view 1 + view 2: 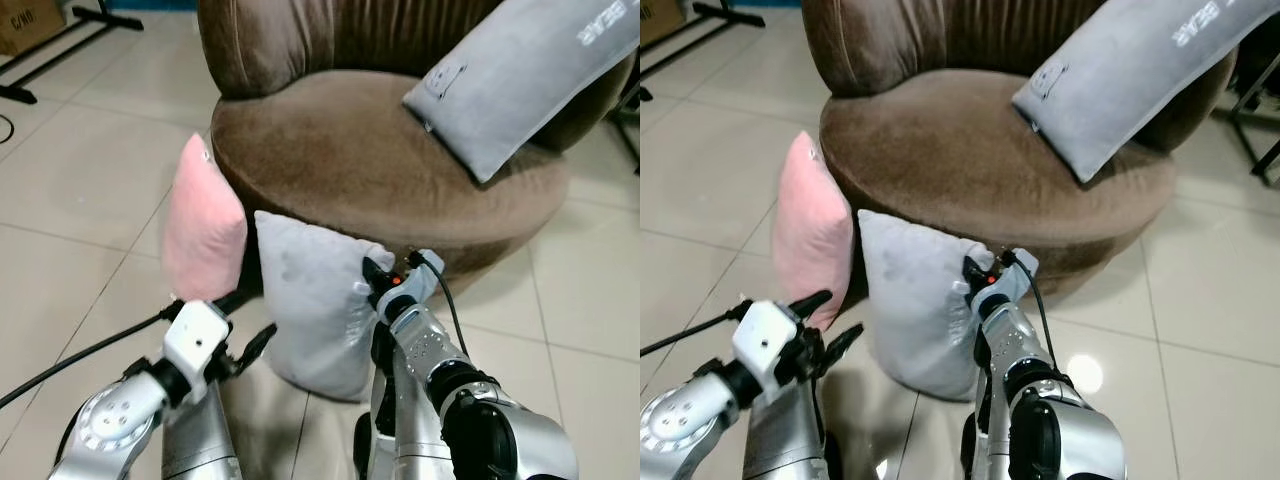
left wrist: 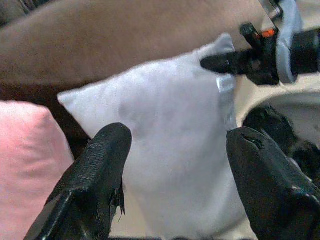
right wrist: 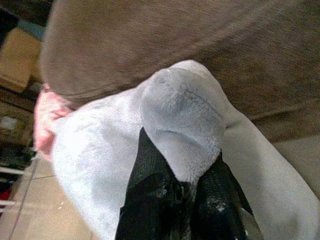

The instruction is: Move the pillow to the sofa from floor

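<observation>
A light grey pillow (image 1: 310, 300) stands on the tiled floor, leaning against the front of the round brown sofa (image 1: 380, 160). My right gripper (image 1: 372, 275) is shut on the pillow's upper right corner. In the right wrist view the plush corner (image 3: 185, 115) bulges out from between the black fingers (image 3: 150, 185). My left gripper (image 1: 248, 322) is open at the pillow's left side, between it and a pink pillow (image 1: 200, 220). In the left wrist view its two fingertips (image 2: 112, 140) frame the grey pillow (image 2: 170, 140) without touching it.
The pink pillow also leans on the sofa's left front. A longer grey cushion (image 1: 520, 70) rests on the seat at the right. A black cable (image 1: 80, 355) runs over the floor at the left. A stand's black legs (image 1: 60, 40) and a cardboard box (image 1: 25, 20) are far left.
</observation>
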Tool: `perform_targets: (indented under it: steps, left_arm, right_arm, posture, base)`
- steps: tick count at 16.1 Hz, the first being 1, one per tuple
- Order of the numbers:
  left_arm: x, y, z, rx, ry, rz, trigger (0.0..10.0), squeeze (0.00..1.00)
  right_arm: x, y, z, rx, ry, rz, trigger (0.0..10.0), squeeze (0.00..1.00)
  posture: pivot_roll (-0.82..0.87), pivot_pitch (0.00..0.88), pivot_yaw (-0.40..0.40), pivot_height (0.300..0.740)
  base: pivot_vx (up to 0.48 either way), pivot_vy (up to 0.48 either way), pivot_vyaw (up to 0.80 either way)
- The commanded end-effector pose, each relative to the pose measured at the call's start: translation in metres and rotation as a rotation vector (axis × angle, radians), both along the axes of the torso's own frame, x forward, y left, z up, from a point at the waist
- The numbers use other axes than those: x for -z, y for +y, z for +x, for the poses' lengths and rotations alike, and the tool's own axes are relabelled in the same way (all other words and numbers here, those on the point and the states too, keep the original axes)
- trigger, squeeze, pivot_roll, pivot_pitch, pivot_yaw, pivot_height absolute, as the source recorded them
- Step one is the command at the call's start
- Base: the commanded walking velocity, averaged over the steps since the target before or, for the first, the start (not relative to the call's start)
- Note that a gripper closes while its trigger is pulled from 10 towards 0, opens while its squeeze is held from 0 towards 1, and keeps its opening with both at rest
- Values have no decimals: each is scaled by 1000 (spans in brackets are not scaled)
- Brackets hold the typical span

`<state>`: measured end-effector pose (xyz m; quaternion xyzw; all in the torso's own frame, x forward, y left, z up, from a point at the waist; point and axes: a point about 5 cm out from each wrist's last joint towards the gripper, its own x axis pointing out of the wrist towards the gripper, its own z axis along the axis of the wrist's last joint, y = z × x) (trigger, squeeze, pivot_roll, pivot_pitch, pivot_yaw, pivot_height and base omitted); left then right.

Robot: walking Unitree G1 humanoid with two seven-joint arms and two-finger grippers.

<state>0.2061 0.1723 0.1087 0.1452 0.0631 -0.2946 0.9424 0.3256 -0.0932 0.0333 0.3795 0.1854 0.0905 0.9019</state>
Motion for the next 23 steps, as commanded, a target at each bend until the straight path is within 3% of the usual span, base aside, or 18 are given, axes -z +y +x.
perform_targets:
  steps: [1, 3, 6, 7, 8, 9, 13, 14, 23]
  left_arm:
    - [4, -1, 2, -17, -3, 7, 10000, 0]
    - [2, -1, 5, -59, -35, -12, 10000, 0]
    - [-12, 2, 8, -139, -110, -51, 10000, 0]
    - [-14, 2, 9, -149, -118, -61, 10000, 0]
    - [-16, -1, 7, -161, -130, -72, 10000, 0]
    - [-15, -5, 5, -159, -135, -70, 10000, 0]
    - [-13, -10, 6, -191, -162, -64, 10000, 0]
    - [-14, -10, 4, -199, -174, -45, 10000, 0]
    - [-15, -10, 4, -253, -196, -33, 10000, 0]
  right_arm:
    - [-7, 1, 3, -30, -61, 15, 0, 0]
    - [-22, 1, -1, -65, -170, 44, 0, 0]
    - [-66, -23, -29, -38, -318, 74, 0, 0]
    - [-70, -25, -33, -36, -328, 67, 0, 0]
    - [-76, -28, -44, -48, -344, 11, 2157, 0]
    - [-78, -29, -55, -76, -353, -79, 10000, 0]
    - [-84, -35, -78, -24, -291, -87, 10000, 0]
    - [-93, -31, -84, -69, -292, -108, 10000, 0]
    - [-100, -26, -91, -107, -287, -191, 10000, 0]
  posture:
    - [105, 0, -74, 422]
    - [84, 0, -74, 422]
    - [47, 0, -71, 422]
    - [47, 0, -71, 422]
    - [26, 0, -65, 422]
    - [7, 0, -60, 422]
    - [-13, 0, -55, 432]
    - [-15, 0, -58, 447]
    - [1, 0, -71, 537]
  base:
    - [0, 0, 0]
    - [0, 0, 0]
    - [0, 0, 0]
    - [0, 0, 0]
    - [0, 0, 0]
    - [0, 0, 0]
    - [0, 0, 0]
    - [0, 0, 0]
    - [0, 0, 0]
